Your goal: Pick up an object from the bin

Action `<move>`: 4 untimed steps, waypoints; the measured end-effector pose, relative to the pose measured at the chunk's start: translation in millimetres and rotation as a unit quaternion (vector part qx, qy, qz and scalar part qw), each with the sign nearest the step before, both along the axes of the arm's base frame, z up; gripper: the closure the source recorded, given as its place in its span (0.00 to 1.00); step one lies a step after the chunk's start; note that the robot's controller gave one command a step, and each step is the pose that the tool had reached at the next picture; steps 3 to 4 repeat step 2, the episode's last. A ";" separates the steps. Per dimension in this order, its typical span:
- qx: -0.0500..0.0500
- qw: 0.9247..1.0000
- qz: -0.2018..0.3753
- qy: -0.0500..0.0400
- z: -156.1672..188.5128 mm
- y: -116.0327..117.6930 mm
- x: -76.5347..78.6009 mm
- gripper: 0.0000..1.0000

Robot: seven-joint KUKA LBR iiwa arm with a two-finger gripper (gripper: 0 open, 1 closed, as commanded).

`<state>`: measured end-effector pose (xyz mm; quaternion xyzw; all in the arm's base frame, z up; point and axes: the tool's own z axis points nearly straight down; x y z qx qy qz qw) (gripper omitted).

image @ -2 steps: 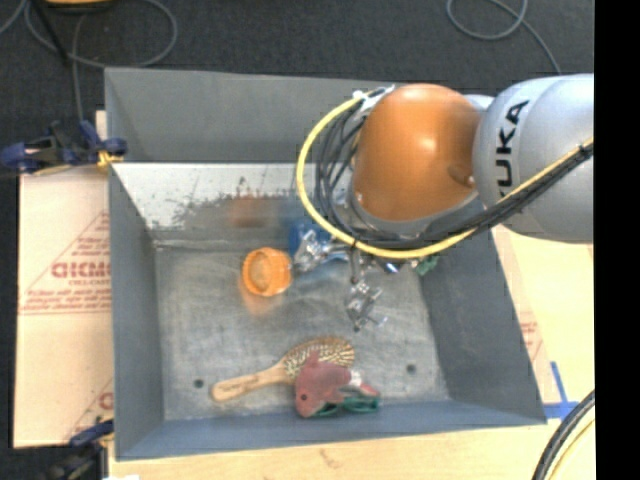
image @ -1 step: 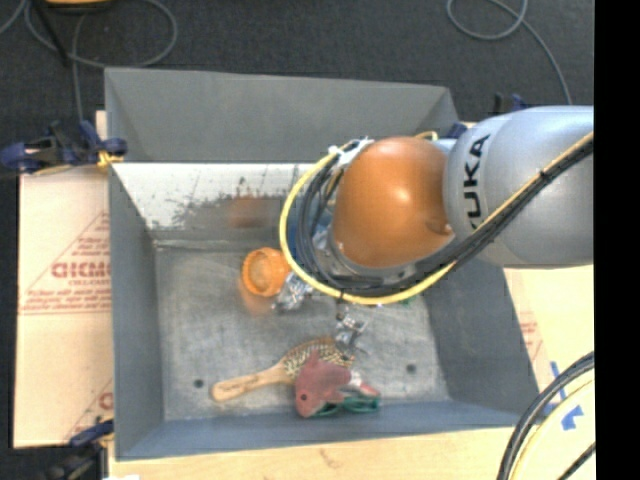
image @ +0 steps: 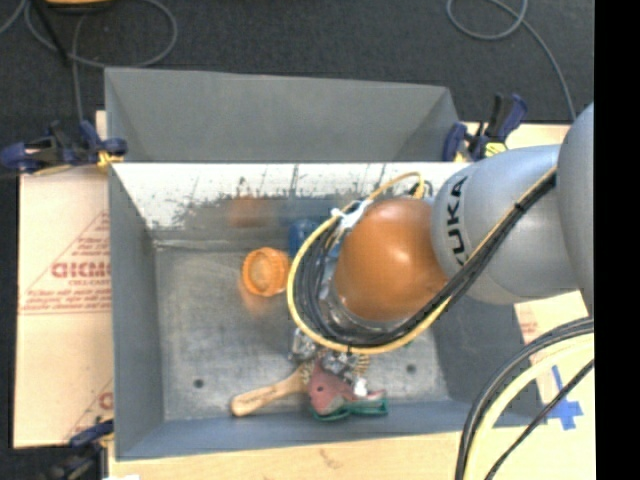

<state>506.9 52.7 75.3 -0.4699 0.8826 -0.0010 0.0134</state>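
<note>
A grey metal bin (image: 130, 298) was seen from above, and the silver KUKA arm (image: 510, 228) was reached into it from the right. The wrist was hidden under a rounded orange cover (image: 385, 258), which was ringed by a loop of yellow and black cables (image: 300, 278). Below that cover the jaws were lowered close to the bin's floor by the near wall, somewhat right of the middle. Whether the jaws were wide, narrow or closed on anything could not be told, as they were screened by the wrist. A pale wooden spoon-like stick (image: 262, 398) was laid on the floor at the near wall, its right end under the jaws. A small dark pink and green toy (image: 325, 396) was found directly beneath the jaws, just beside the stick. An orange cup (image: 265, 271) was set apart nearer the middle, and a blue thing (image: 300, 236) was partly hidden behind the cables.
</note>
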 end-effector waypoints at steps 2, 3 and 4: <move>-0.004 1.000 -0.029 0.011 133.8 -7.5 10.4 1.00; -0.004 1.000 -0.029 0.011 133.8 -7.5 10.4 1.00; -0.004 1.000 -0.029 0.011 133.8 -7.5 10.4 1.00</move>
